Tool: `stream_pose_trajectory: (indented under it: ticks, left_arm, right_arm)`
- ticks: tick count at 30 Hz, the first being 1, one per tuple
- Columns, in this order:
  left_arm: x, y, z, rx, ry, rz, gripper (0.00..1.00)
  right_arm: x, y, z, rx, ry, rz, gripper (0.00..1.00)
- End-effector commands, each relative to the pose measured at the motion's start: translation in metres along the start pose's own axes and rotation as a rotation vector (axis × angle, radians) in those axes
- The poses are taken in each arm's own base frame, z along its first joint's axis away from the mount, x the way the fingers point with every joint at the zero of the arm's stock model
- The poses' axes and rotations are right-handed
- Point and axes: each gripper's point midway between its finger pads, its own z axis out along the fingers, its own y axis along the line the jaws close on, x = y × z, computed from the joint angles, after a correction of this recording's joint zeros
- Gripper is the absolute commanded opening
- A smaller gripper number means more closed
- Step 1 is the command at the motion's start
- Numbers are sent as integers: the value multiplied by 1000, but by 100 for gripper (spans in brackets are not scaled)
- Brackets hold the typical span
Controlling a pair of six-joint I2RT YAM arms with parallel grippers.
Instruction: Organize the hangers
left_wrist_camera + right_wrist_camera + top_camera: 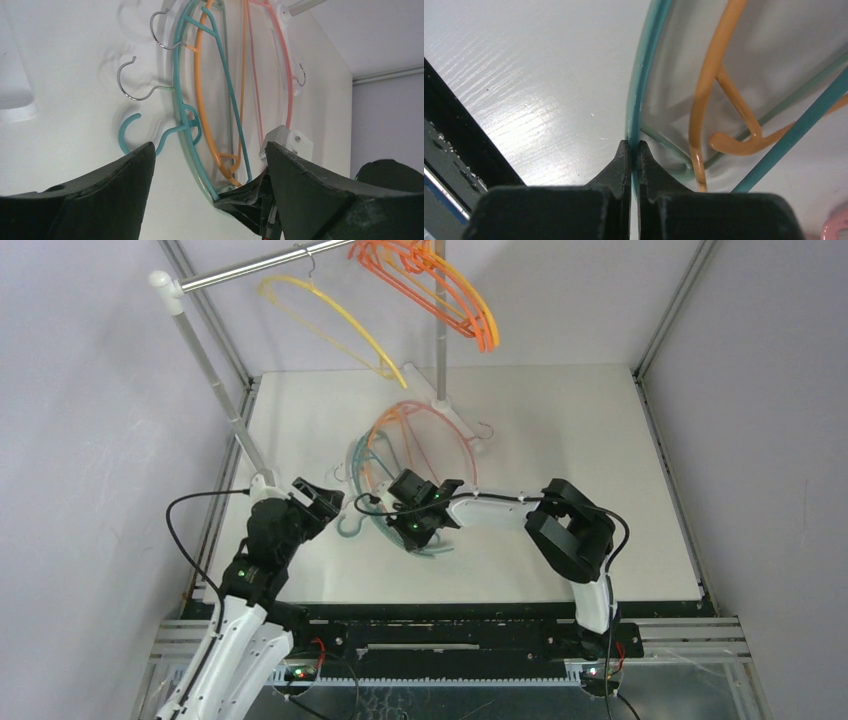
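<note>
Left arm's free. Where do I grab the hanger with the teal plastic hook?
Take the neck just below the teal hook, coming in from the left with the jaws straddling it. The hook juts out onto bare table, clear of the other hangers, on the open left gripper's side. The right gripper pinches a teal rim.

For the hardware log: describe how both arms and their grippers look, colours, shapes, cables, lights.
The left arm and right arm have white links with bulky black joint housings and small green lights. A thin black cable loops off the left one. The left gripper and right gripper have matt black fingers tapering toward the tips.
</note>
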Motion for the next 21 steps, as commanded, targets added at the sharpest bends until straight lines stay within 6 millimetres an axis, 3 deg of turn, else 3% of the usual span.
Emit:
stream_pose_trajectory:
  ticks: [1, 5, 9, 15, 21]
  left_arm:
    - [-22, -12, -10, 17, -67, -10, 85]
    - [-45, -32, -25, 62, -128, -20, 85]
    - [-72, -53, -42, 106, -201, -21, 86]
    - [-100, -76, -54, 133, -260, -8, 86]
    - [-114, -89, -52, 137, -279, 15, 86]
  right_arm:
    - [-38, -6, -40, -29, -108, 61, 0]
    - [-66, -3, -92, -100, -219, 129, 0]
    - [-81, 6, -141, -224, -305, 168, 0]
    - [-84, 16, -201, -369, -386, 207, 0]
    - [-73, 7, -244, -451, -436, 268, 0]
